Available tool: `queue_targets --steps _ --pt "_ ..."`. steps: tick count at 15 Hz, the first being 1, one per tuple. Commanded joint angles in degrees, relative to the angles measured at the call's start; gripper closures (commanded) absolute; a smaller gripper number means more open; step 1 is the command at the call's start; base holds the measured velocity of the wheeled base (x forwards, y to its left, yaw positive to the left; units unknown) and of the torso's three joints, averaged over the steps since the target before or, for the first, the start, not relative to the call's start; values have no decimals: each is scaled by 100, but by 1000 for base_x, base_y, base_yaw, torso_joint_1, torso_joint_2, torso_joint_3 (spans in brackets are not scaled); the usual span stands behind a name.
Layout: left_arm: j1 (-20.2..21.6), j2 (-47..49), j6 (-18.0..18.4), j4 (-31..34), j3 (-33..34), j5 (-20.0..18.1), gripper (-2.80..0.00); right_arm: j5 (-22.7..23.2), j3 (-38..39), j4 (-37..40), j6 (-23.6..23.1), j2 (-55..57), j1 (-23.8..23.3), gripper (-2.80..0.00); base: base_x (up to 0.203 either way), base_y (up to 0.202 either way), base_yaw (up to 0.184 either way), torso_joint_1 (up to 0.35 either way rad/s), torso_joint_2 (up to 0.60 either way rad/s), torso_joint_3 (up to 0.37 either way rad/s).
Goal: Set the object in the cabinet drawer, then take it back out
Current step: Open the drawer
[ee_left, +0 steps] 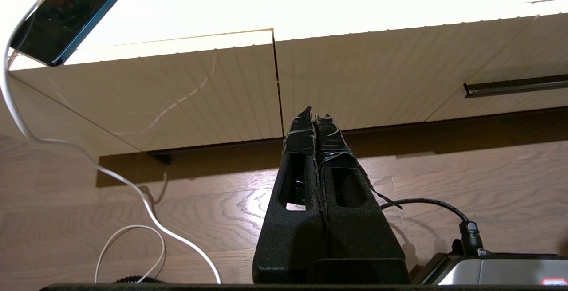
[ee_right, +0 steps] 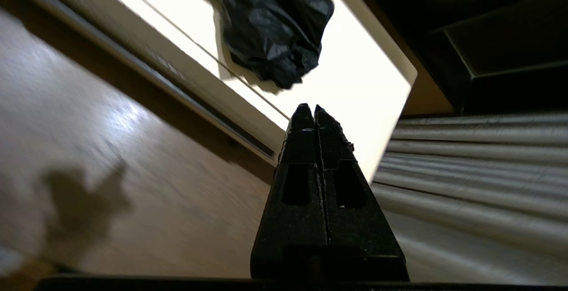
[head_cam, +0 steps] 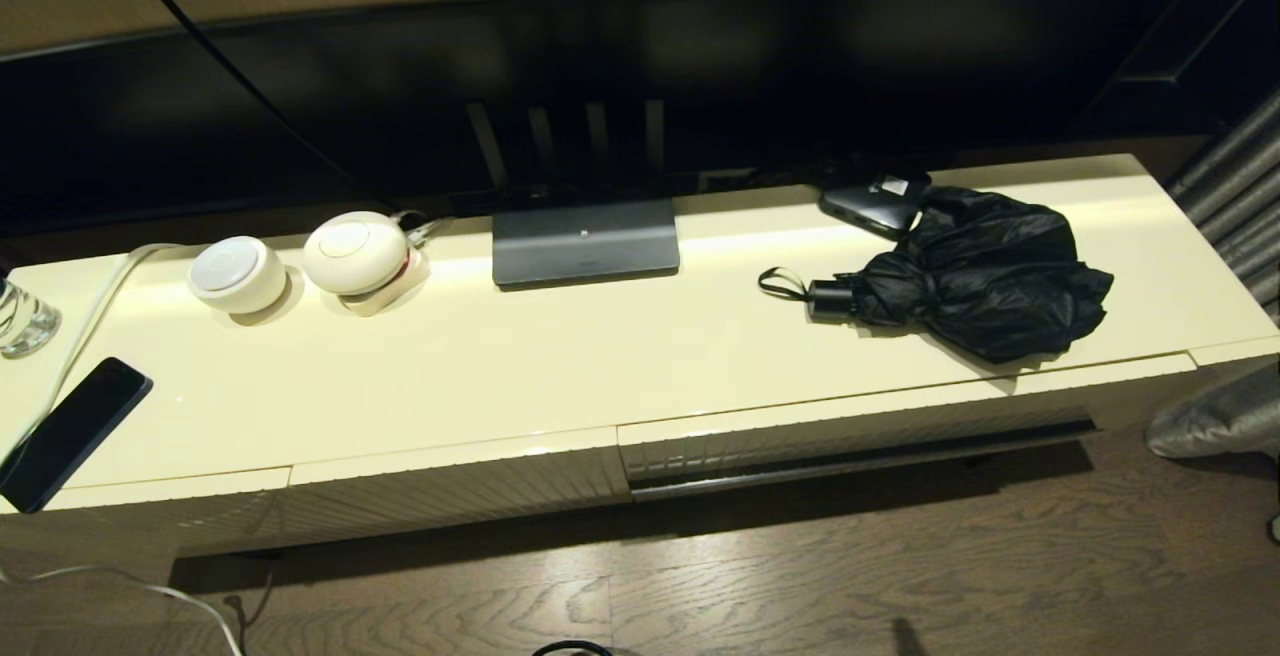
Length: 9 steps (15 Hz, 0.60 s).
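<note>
— Nearest to us is the cabinet drawer (head_cam: 850, 436), at the near right, and we see it shut. So we judge that nothing of the task is done yet.

— Agreed. We count one umbrella (head_cam: 975, 271) (lying on the cabinet top, far right, above that drawer), one phone (head_cam: 70, 431) at the left and two white round devices (head_cam: 238, 274).

— Our left gripper (ee_left: 314, 116) and right gripper (ee_right: 309, 112) hang low before the cabinet, each with fingers pressed together, holding nothing.
</note>
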Motion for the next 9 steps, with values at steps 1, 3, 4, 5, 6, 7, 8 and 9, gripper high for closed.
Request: queue_targets --steps 1,3,4,5,6,7,8,9 --pt "2 7 -4 0 18 1 0 -209 -488 43 -737 1500 -35 0 0 0 0 0 0 0" --pt "2 7 -4 5 18 1 0 -397 -715 61 -1679 2006 -29 0 0 0 0 0 0 0" --pt "2 7 -4 3 18 1 0 -423 -693 102 -1793 2069 61 0 0 0 0 0 0 0" --pt "2 7 -4 -4 18 1 0 -416 -555 247 -1804 2053 134 0 0 0 0 0 0 0" --pt "2 7 -4 -4 18 1 0 -426 -404 372 -1869 2040 342 0 0 0 0 0 0 0" --pt "2 7 -4 -4 18 1 0 -457 -189 427 -1942 2031 588 0 0 0 0 0 0 0" --pt "2 7 -4 4 18 1 0 -574 140 446 -1999 2039 873 0 0 0 0 0 0 0" --pt "2 7 -4 -1 18 1 0 -738 339 458 -2036 2066 1150 0 0 0 0 0 0 0"
